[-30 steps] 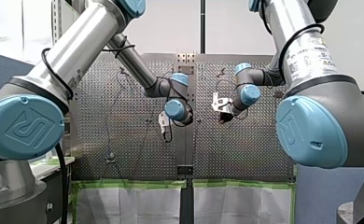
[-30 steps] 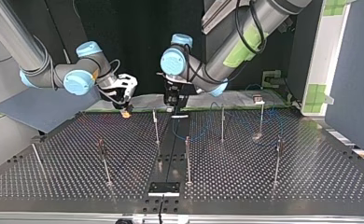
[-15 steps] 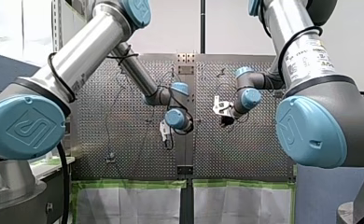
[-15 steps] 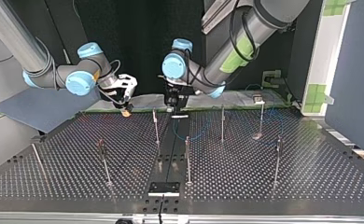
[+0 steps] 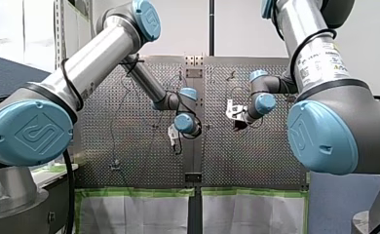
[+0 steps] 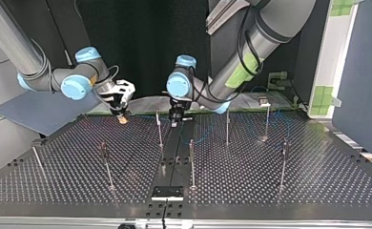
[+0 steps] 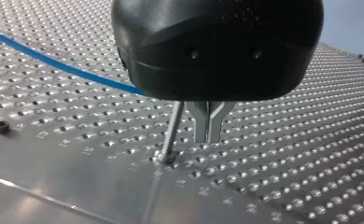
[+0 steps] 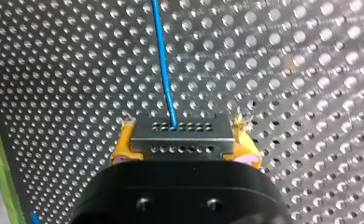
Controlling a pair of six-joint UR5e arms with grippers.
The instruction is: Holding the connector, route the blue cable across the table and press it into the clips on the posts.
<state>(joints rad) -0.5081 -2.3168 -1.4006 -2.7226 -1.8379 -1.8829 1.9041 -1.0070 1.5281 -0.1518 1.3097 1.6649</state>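
Metal perforated table [image 6: 317, 176] bears upright posts [image 6: 192, 164] before a dark backdrop [image 6: 141, 43].

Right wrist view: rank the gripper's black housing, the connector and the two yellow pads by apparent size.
1. black housing, helped by nearness to the camera.
2. connector.
3. yellow pads; the two look alike.

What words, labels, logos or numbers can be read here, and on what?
None reads clearly enough to quote.
Embossed logo on my left arm's blue joint cap: a mark in a rounded square, no legible letters.
Embossed logo on my right arm's blue joint cap: the same.
White label on my right arm: lines of print and yellow marks, too blurred to read.
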